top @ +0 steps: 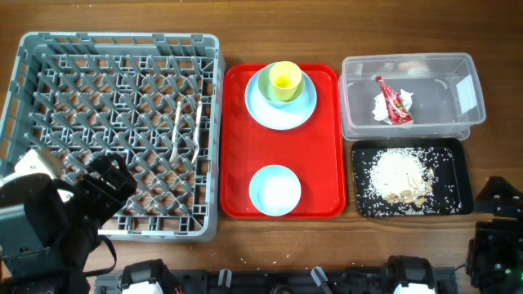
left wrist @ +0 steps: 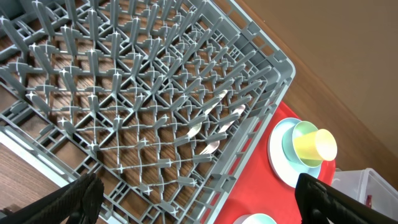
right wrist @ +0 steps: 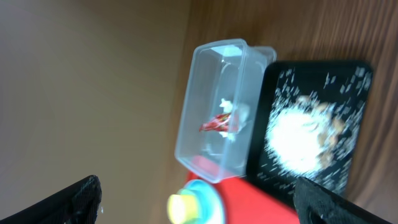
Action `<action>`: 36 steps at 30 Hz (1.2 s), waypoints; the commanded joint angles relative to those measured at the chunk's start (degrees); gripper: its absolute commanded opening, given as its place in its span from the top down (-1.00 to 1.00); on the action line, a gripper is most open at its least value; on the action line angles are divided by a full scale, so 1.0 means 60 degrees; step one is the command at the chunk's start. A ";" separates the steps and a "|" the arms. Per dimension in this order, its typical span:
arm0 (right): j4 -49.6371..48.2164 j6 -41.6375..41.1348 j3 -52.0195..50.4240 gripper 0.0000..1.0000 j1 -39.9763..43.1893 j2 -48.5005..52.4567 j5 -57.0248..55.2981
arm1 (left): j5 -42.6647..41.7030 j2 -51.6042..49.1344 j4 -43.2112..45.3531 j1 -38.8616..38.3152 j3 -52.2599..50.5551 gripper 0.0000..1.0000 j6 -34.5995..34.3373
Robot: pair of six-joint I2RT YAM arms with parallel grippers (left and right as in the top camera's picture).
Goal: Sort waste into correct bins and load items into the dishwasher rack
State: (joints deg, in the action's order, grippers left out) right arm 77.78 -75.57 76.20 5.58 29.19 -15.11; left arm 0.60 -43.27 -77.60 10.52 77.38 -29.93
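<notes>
From overhead, the rack (top: 122,41) sat just left of the red tray (top: 327,147). White cutlery (top: 176,129) lay among its pegs on the side toward the red tray. At the red tray's far end the cup (top: 283,80) stood on the plate (top: 260,111). At its near end the bowl (top: 275,189) sat alone. Right of the red tray, the tub (top: 409,59) at the far end held the wrapper (top: 394,102) and napkin (top: 380,109), touching. The black tray (top: 458,175) at the near end held rice (top: 399,173) with beige bits.

In the left wrist view, the left gripper (left wrist: 199,183) hung wide and empty above the rack, left of the red tray.

The right wrist view was blurred. The right gripper (right wrist: 196,183) was spread wide with nothing between its fingers, and the tub and black tray lay beyond, right of the red tray.
</notes>
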 commanded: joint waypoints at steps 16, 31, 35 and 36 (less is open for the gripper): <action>-0.0015 -0.7184 -0.0025 -0.99 0.0029 -0.0025 -0.0157 | -0.3075 -0.0186 0.1898 0.0015 -0.0124 -1.00 -0.0098; -0.0015 -0.7184 -0.0025 -1.00 0.0029 -0.0025 -0.0157 | -0.2197 -0.2663 0.3217 -0.5424 -0.3228 0.30 0.0616; -0.0015 -0.7184 -0.0025 -1.00 0.0029 -0.0025 -0.0157 | -0.1942 -0.4149 0.4958 -0.7737 -0.3228 0.21 0.0120; -0.0015 -0.7187 -0.0025 -1.00 0.0029 -0.0025 -0.0157 | -0.1945 -0.4524 0.5475 -0.8211 -0.3228 0.15 0.0124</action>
State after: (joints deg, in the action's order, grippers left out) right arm 77.60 -118.26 76.20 5.58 29.19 -15.51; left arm -13.37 -64.66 -50.48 -30.65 58.46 -28.01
